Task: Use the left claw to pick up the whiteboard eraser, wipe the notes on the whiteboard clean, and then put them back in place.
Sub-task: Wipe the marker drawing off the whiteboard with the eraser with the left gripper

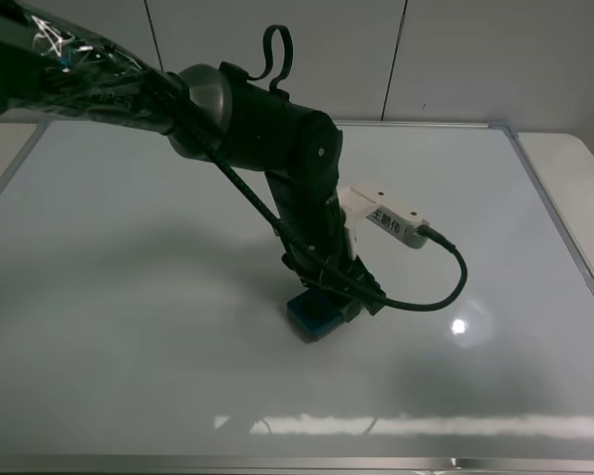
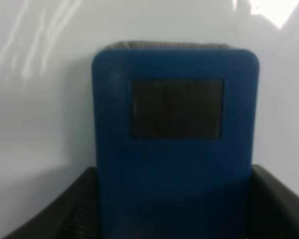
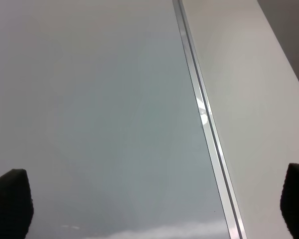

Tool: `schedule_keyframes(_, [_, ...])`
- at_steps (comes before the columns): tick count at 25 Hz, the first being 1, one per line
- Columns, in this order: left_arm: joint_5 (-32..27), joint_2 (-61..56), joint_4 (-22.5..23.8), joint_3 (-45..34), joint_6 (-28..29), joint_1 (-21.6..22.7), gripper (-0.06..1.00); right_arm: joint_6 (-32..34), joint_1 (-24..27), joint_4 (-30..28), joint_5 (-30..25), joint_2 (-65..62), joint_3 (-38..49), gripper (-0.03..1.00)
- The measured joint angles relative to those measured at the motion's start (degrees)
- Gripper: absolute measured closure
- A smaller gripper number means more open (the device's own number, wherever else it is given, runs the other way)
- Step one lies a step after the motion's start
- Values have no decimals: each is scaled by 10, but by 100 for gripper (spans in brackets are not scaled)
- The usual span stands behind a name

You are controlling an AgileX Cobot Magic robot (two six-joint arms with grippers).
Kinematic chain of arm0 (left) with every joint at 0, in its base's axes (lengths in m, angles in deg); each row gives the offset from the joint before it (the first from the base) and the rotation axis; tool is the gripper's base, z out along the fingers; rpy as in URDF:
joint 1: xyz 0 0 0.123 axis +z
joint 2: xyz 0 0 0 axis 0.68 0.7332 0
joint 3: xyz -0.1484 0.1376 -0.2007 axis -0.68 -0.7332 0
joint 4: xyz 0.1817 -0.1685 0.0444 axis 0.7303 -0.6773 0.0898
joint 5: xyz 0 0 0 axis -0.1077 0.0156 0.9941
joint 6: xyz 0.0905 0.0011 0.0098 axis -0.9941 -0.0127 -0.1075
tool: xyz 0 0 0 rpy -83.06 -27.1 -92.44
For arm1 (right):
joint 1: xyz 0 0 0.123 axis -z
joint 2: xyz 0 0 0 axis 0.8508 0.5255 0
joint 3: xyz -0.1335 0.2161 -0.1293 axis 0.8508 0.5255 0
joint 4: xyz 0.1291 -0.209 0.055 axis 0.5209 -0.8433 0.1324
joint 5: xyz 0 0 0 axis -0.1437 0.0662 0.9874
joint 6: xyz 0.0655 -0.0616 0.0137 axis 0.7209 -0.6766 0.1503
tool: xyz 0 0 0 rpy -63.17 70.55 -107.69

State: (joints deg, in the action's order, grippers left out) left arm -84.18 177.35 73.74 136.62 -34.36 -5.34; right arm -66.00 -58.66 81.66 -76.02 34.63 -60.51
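Note:
The whiteboard (image 1: 129, 247) fills most of the exterior high view. The teal-blue whiteboard eraser (image 1: 312, 317) rests flat on it near the middle front. My left claw (image 1: 327, 300) reaches down onto the eraser, with its white module (image 1: 386, 218) and black cable beside it. In the left wrist view the eraser (image 2: 174, 124) fills the frame, and the black fingers (image 2: 65, 214) press against both of its sides. No red notes show in any view. My right gripper (image 3: 153, 204) is open and empty above the whiteboard's right frame (image 3: 209, 129).
The board's silver frame (image 1: 564, 228) runs along the right side, with pale table (image 1: 574, 158) beyond it. A bright light glare (image 1: 459, 326) sits on the board to the right of the eraser. A white panelled wall stands behind.

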Motion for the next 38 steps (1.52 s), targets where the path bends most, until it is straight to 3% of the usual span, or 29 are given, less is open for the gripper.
schedule_keyframes(4, [-33,22,16,56,0,31,39,0,0,0,0,0,0,-2])
schedule_keyframes(12, [-138,119,31,242,0,71,39,0,0,0,0,0,0,-2])
schedule_keyframes(18, [-212,183,73,371,4,93,39,0,0,0,0,0,0,-2])
schedule_keyframes(27, [-204,187,103,384,4,183,39,0,0,0,0,0,0,-2])
schedule_keyframes(38, [-215,187,101,386,2,203,39,0,0,0,0,0,0,-2])
